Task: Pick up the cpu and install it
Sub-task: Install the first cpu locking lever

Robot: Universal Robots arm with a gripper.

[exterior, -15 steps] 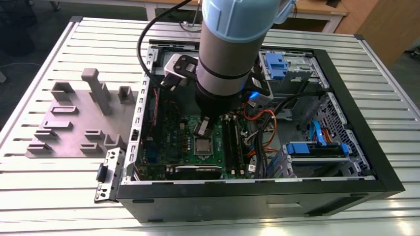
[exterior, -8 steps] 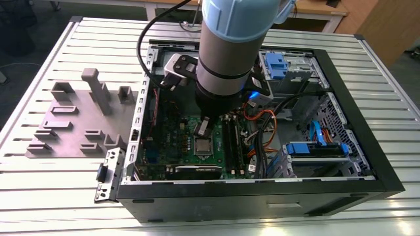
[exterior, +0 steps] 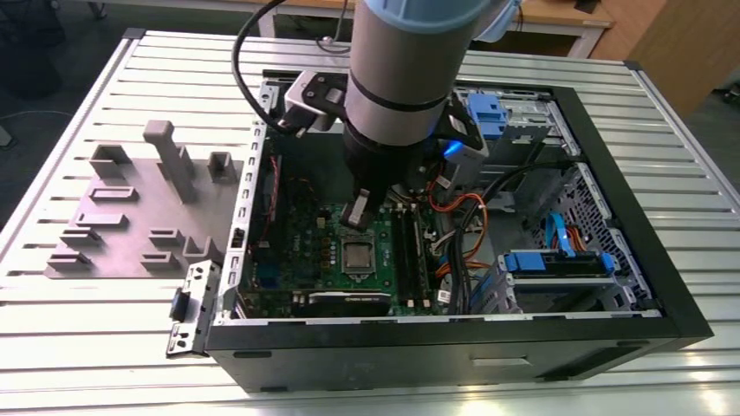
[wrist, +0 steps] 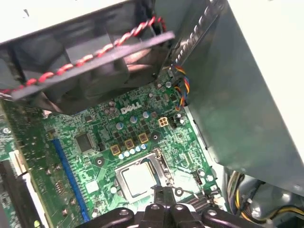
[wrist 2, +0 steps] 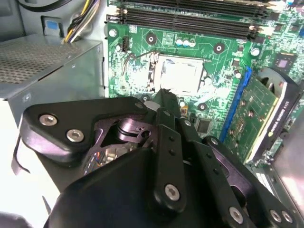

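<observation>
Gripper point(wrist 2: 164, 92) fingers pressed together, empty, poised just above cpu point(wrist 2: 179, 75). Cpu seated in socket on green motherboard point(wrist 2: 223, 61) inside computer case point(exterior: 647, 260). Risk: downward contact with closed fingertips could skew chip or bend socket pins.

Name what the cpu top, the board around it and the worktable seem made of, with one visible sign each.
cpu: metal, seemingly; pale silvery top with a soft sheen.
Board: likely lacquered laminate; glossy green, fine traces.
Worktable: probably aluminium; matte silver ribbed slats.
</observation>
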